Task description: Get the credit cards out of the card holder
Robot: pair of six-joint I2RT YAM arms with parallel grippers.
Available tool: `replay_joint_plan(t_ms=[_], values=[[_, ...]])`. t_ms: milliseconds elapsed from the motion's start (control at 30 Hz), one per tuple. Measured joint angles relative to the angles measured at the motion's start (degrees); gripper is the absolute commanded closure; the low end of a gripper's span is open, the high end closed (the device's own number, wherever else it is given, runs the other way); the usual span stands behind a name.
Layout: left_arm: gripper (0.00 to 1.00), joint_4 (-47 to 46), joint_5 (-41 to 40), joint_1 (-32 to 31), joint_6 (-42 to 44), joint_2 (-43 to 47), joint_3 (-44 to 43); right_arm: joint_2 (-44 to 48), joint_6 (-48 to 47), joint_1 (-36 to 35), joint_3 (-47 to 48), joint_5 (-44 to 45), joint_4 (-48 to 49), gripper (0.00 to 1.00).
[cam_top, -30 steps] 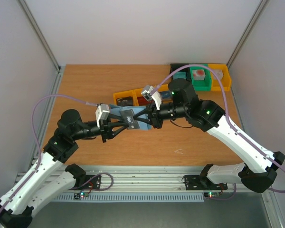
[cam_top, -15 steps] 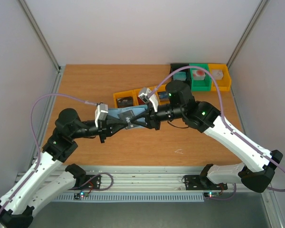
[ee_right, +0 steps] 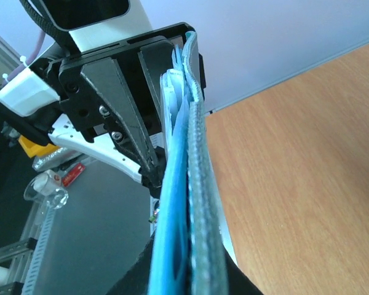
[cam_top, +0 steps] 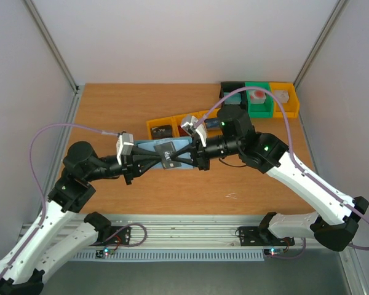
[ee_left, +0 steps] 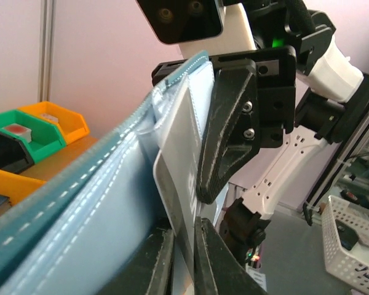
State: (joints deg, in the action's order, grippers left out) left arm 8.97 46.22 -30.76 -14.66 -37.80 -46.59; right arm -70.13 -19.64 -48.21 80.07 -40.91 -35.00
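The card holder (cam_top: 149, 146), a flat blue wallet, hangs in the air above the table's middle between both grippers. My right gripper (cam_top: 179, 158) is shut on its right edge; in the right wrist view the wallet (ee_right: 194, 184) runs edge-on out of the jaws (ee_right: 187, 270). My left gripper (cam_top: 158, 161) is shut on a dark grey credit card (cam_top: 167, 153) printed "VIP" that sticks out of the wallet. In the left wrist view the card (ee_left: 175, 166) stands between my shut jaws (ee_left: 183, 246), beside the wallet (ee_left: 80, 209) and a right finger (ee_left: 224, 135).
A row of yellow bins (cam_top: 149, 128) lies just behind the wallet, with small dark, red and blue items inside. Black, green (cam_top: 258, 106) and yellow (cam_top: 289, 101) bins with blocks stand at the back right. A white basket (ee_left: 350, 227) sits off the table.
My left arm has moved only a little and holds the grey card. The right gripper has kept its hold on the wallet and shifted a little.
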Motion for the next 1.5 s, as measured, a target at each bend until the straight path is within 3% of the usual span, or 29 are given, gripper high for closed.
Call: replay_joint_plan(t_ms=[67,200,433,533,633,833,933,1100,1267,1433,1500], values=[[1.0,-0.2,0.0,0.1,-0.4,0.1,0.0,0.0,0.0,0.0,0.0,-0.4,0.0,0.99],[1.0,-1.8,0.5,0.2,-2.8,0.0,0.2,0.2,0.0,0.2,0.0,-1.1,0.1,0.98],[1.0,-2.7,2.1,0.2,-4.0,-0.1,0.2,2.1,-0.3,0.9,-1.5,-1.4,0.4,0.87],[1.0,-2.3,2.1,0.6,-3.8,0.0,0.2,3.8,-0.5,3.3,-2.7,-1.5,-0.6,0.89],[1.0,-2.0,2.0,0.8,-3.5,0.0,0.2,4.9,-0.8,4.4,-2.7,-1.6,-1.6,0.98],[1.0,1.0,0.9,0.9,-1.4,0.0,-0.3,5.7,-1.5,5.2,-2.6,-0.3,-4.0,0.99],[1.0,6.3,-4.3,1.1,3.9,0.5,-0.5,6.7,-1.6,10.5,-2.6,2.4,-7.9,0.99],[1.0,12.1,-10.2,1.6,11.9,1.1,-0.4,7.8,3.3,25.2,-4.0,7.8,-13.2,0.99],[1.0,12.9,-11.6,1.6,15.0,1.5,0.4,1.2,7.5,26.0,-8.3,6.3,-16.7,0.99],[1.0,12.9,-12.0,1.6,15.4,1.5,1.1,-7.4,16.2,21.5,-20.4,2.9,-11.4,0.99],[1.0,12.9,-12.0,1.6,15.4,1.5,1.3,-9.1,20.1,21.4,-24.4,2.0,-8.4,0.9]])
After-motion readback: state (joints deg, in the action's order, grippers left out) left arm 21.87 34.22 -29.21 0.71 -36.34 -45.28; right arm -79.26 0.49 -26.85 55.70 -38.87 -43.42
